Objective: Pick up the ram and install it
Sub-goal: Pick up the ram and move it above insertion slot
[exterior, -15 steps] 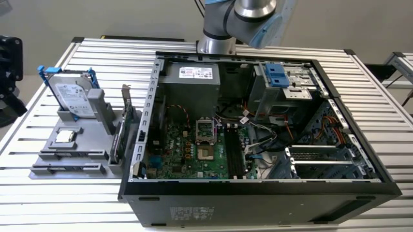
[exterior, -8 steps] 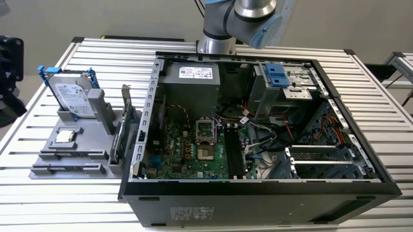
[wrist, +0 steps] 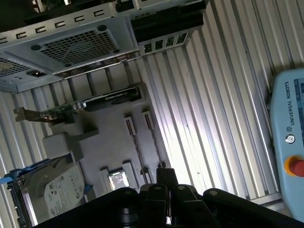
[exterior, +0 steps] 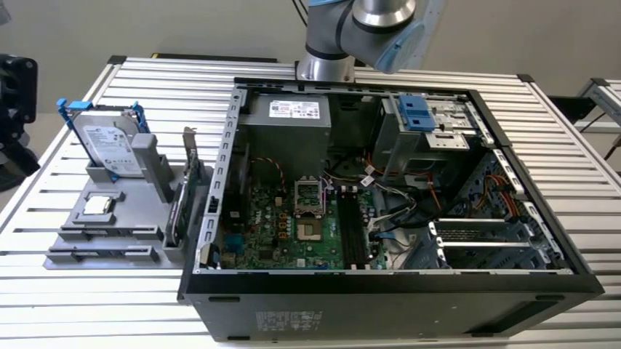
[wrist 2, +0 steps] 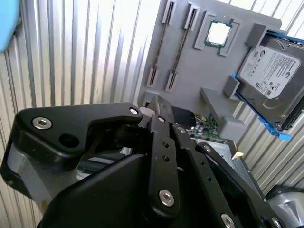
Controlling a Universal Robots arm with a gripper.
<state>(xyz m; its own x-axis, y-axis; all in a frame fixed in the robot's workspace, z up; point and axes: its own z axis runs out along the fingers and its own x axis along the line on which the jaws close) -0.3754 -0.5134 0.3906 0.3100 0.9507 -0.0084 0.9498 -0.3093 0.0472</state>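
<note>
The gripper [wrist: 164, 172], jaws seemingly pressed together and empty, is hovering above the grey tray [wrist: 109, 142] at the exterior view's left, with the ram pickup in hand, likely needing spreading and descent.

- An open computer case [exterior: 388, 309] lies on the slatted table [exterior: 582, 167].
- A parts holder [exterior: 97, 251] sits just beside it, on the exterior view's left.
- A hard drive [exterior: 107, 145] stands at the holder's far end, and a processor [exterior: 97, 206] lies nearer.
- A card [exterior: 189, 174] stands upright between holder and case.
- The arm [exterior: 359, 29] rises behind the case.
</note>
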